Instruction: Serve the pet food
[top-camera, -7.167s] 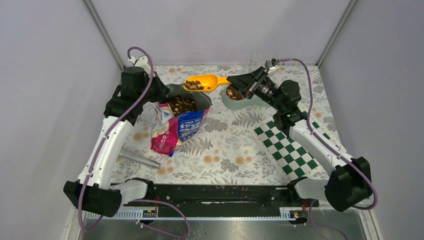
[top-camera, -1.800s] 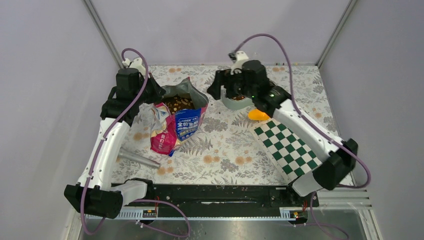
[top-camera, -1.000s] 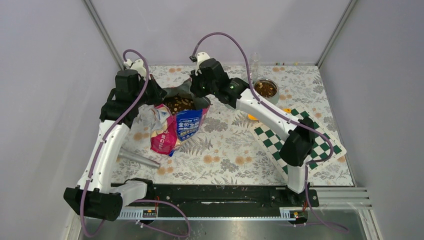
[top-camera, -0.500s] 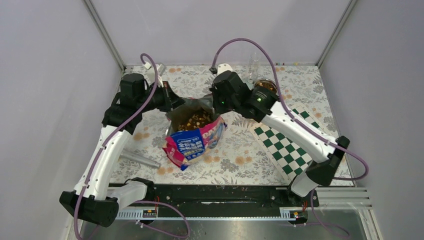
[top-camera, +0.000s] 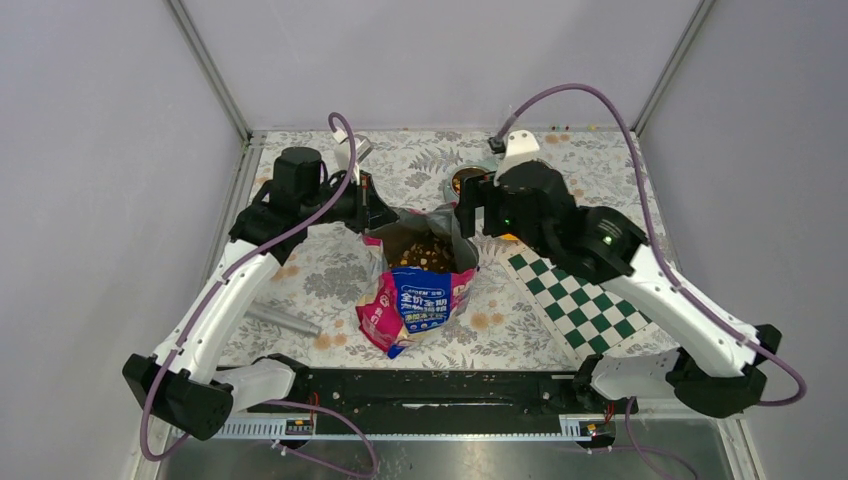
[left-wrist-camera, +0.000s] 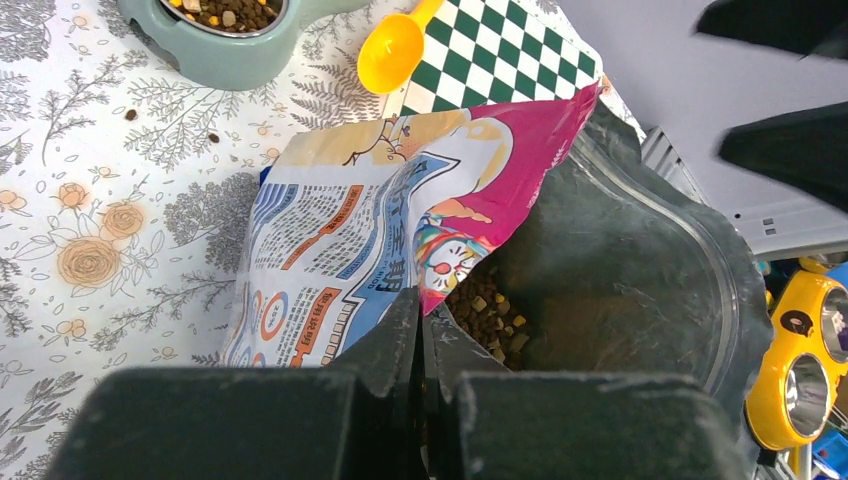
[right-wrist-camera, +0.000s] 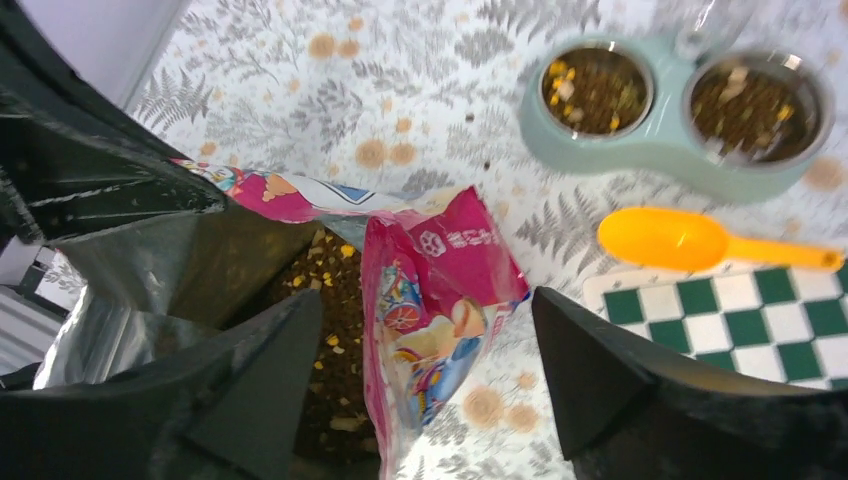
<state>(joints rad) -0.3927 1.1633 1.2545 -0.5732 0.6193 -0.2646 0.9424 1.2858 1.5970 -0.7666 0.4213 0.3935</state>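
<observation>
While bagged, kibble (right-wrist-camera: 335, 330) beneath right gripper (right-wrist-camera: 425, 300)

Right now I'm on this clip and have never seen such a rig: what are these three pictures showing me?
The left arm and right arm are robot arms bolted at the near edge of a table. The wide picture comes from a fixed camera above and behind them; the other two come from a camera on each wrist. The left gripper is shut on the rim of an open bag with kibble inside. The right gripper is open, the bag's other edge between its fingers, not gripped. Also on the table: a double bowl with food in both cups, an orange scoop, a checkered mat and a metal tube.
</observation>
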